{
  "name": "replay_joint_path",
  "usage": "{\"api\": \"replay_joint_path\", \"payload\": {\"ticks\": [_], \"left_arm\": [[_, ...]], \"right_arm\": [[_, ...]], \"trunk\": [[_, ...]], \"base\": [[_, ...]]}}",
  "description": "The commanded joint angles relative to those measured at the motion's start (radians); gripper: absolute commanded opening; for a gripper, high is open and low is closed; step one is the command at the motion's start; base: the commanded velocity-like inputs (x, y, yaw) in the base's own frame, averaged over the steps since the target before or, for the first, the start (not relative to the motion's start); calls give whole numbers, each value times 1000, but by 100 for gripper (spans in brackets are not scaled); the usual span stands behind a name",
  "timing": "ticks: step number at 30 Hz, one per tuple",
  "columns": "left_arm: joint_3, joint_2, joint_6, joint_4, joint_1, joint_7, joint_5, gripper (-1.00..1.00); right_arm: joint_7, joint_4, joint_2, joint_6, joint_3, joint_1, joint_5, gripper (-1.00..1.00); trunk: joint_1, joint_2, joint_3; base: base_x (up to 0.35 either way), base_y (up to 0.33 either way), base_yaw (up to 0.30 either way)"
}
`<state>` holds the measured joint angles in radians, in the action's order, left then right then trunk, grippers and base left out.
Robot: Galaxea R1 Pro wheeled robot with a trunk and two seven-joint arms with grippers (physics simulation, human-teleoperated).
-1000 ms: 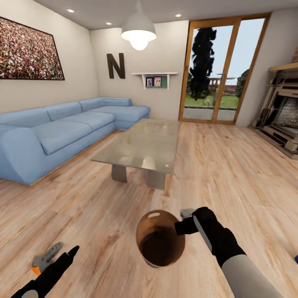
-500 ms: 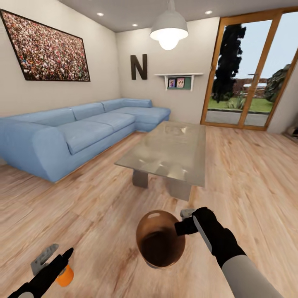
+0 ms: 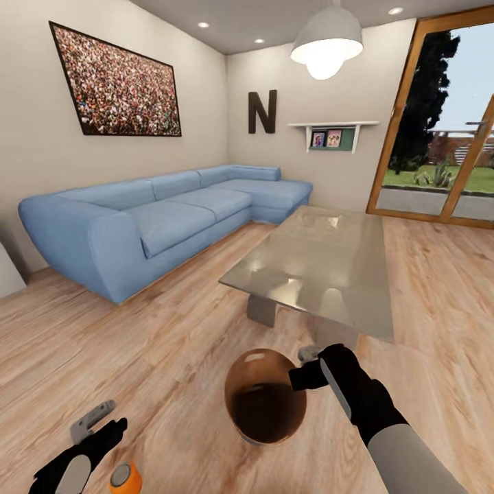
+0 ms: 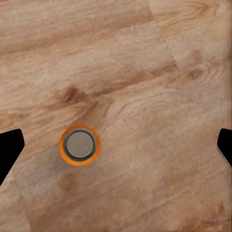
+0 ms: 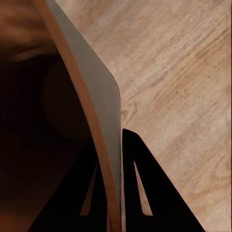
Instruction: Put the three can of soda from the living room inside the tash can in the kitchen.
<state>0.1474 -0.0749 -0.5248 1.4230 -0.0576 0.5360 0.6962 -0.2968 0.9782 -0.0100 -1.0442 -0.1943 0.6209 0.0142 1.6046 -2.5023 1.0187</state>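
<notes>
My right gripper [image 3: 304, 366] is shut on the rim of the trash can [image 3: 266, 405], a round pail with a copper-brown inside, held above the wood floor. In the right wrist view the fingers [image 5: 145, 193] pinch the pail's grey wall [image 5: 99, 101], one inside and one outside. An orange soda can [image 3: 125, 479] with a silver top stands upright on the floor at the lower left. My left gripper [image 3: 99, 427] hovers over it, open. The left wrist view looks straight down on this can [image 4: 79, 145], which sits between the spread fingertips [image 4: 9, 150], nearer one side.
A grey low table [image 3: 322, 264] stands just ahead of the pail. The long light-blue sofa [image 3: 158, 223] runs along the left wall under a framed picture. Glass doors [image 3: 446, 130] are at the far right. Wood floor [image 3: 158, 357] lies between me and the sofa.
The camera has swung left, so the room slid right in the picture. The orange can has come nearer to my left gripper. My right gripper still holds the pail.
</notes>
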Motion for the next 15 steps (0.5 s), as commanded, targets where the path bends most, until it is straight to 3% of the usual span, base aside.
{"api": "replay_joint_path", "payload": {"ticks": [1,5,9,15], "left_arm": [[-3,0,-1,-5,-2,0,-1,100],[-4,-6,-1,-54,-15,-4,-1,100],[-4,-20,-1,-191,-48,-8,-1,100],[-7,-23,-3,-262,-56,-11,0,100]], "right_arm": [[-9,0,0,-3,1,0,26,-100],[-9,1,-1,-3,0,0,26,-100],[-9,6,-1,-3,-1,-1,26,-100],[-9,8,-1,-3,-2,-1,26,-100]], "trunk": [[0,0,0],[0,0,0],[0,0,0],[0,0,0]], "base": [[345,-21,20],[346,-43,9],[311,-14,1],[69,-2,0]]}}
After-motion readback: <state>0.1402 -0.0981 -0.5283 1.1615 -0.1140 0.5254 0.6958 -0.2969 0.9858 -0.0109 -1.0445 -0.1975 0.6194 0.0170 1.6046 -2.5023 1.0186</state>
